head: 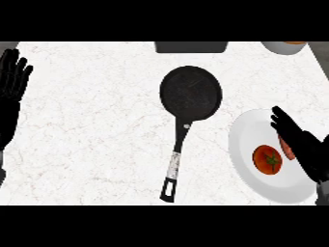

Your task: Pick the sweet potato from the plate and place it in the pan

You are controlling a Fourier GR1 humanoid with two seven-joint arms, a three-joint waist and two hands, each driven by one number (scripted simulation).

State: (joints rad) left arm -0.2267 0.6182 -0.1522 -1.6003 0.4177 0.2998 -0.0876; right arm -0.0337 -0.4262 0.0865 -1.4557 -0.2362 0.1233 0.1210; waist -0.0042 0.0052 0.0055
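Sweet potato (286, 147) beneath right hand (310, 150)

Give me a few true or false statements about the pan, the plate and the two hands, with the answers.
1. The pan holds nothing. True.
2. The pan's handle points toward the far edge of the counter. False: it points toward the robot.
3. A tomato lies on the white plate. True.
4. The right hand is over the pan. False: it is over the plate, beside the tomato.
5. The left hand rests open at the view's left edge. True.
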